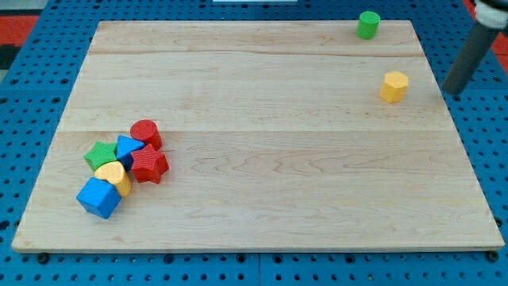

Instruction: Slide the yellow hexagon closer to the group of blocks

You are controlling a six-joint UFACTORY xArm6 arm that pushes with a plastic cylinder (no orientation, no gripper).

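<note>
Blue cube [98,198]: nearest the view's bottom, at the lower left of the tabletop [262,159], the lowest piece of the cluster.
Yellow heart-like block [113,175]: touching the blue cube's upper right side.
Red star-like block [148,166]: just right of that yellow block, on the cluster's right edge.
Green star-like block [100,155]: on the cluster's left edge, above the blue cube.
Blue triangle [128,148]: between the green star-like block and the two red blocks.
Red cylinder [146,133]: the top of the cluster, touching the blue triangle.
Yellow hexagon [394,86]: alone at the view's upper right, well apart from the cluster, with bare wood between them.
My tip [452,93]: off the board's right edge, over the blue pegboard [484,159], near the yellow hexagon's right side but not touching it.
Jaws: the arm has none, only the dark rod.
Green cylinder [367,25]: farthest back, at the top edge, above and slightly left of the yellow hexagon.
</note>
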